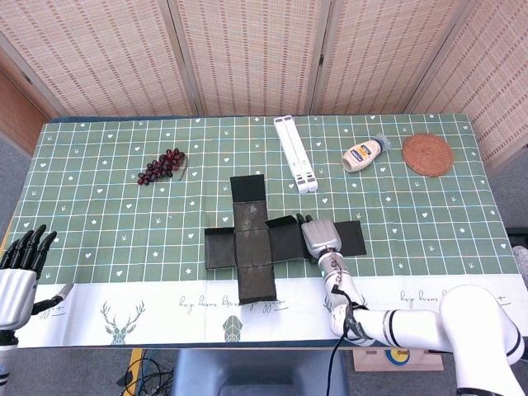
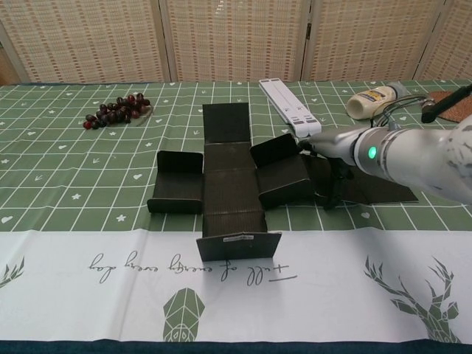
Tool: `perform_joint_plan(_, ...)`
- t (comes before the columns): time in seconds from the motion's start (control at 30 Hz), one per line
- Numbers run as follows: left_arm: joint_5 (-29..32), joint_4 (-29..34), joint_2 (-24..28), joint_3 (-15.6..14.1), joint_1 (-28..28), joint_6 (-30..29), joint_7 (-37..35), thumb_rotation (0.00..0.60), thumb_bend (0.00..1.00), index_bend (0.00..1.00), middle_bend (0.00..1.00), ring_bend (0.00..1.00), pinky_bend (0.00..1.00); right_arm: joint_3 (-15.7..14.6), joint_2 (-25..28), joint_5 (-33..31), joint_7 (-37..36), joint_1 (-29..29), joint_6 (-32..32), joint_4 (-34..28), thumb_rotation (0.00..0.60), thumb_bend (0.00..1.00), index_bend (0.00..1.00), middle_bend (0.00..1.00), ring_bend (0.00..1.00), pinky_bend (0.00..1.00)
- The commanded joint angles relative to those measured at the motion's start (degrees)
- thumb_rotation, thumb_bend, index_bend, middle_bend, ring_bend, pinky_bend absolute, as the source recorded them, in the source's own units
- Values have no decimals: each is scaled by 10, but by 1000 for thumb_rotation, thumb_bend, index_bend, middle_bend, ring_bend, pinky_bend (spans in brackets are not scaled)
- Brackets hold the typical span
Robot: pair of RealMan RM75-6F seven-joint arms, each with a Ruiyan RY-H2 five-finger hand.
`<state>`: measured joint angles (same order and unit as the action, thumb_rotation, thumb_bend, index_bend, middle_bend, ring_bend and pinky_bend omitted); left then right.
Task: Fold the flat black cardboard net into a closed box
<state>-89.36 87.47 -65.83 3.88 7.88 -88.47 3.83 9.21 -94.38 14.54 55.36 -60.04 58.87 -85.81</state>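
Observation:
The black cardboard net (image 1: 252,239) lies as a cross at the table's middle. In the chest view (image 2: 232,181) its left, right and near flaps stand partly raised. Its far-right panel (image 2: 383,188) lies flat. My right hand (image 1: 320,237) hangs over that panel, right beside the raised right flap (image 2: 280,171). Its dark fingertips (image 2: 333,193) point down and touch the cardboard, holding nothing. My left hand (image 1: 21,262) is at the table's near left corner, far from the net, with its fingers spread and empty.
A bunch of dark grapes (image 1: 162,165) lies at the back left. A white folded stand (image 1: 295,153), a mayonnaise bottle (image 1: 364,153) and a woven coaster (image 1: 427,154) line the back right. A white printed runner (image 1: 165,301) covers the front edge.

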Motion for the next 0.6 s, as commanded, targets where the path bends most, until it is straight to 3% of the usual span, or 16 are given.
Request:
perform_joint_plan(0.03,-4,-6,-4,3,6,2,-3,600,182,73,0,20,120,0,3,16,-11,3,3,-7,600,292,146,264,787,933)
perform_joint_plan(0.23,-23,-28,-16,13,37,20,-20,600,182,168,48,109,181,0,21,51,-35,10,1,-29,600,310,213,315,805,936)
perform_joint_plan(0.4,-39,-61,-43,25,78,46,-40,600,182,272,187,365,467,-4,29,80,-55,18,0,-44,600,310,224,316,805,936)
perform_joint_plan(0.47,-43,-79,-60,27,94,60,-54,600,182,325,302,513,599,-6,29,90,-62,20,-2,-46,600,310,225,316,805,936)
perform_joint_plan(0.53,-42,-104,-80,29,113,81,-61,600,183,383,381,624,678,-8,28,103,-73,23,-4,-47,600,310,225,316,808,936)
perform_joint_plan(0.6,-41,-129,-102,31,130,97,-62,600,183,413,399,691,715,-11,27,120,-82,26,-4,-46,600,310,227,319,814,936)
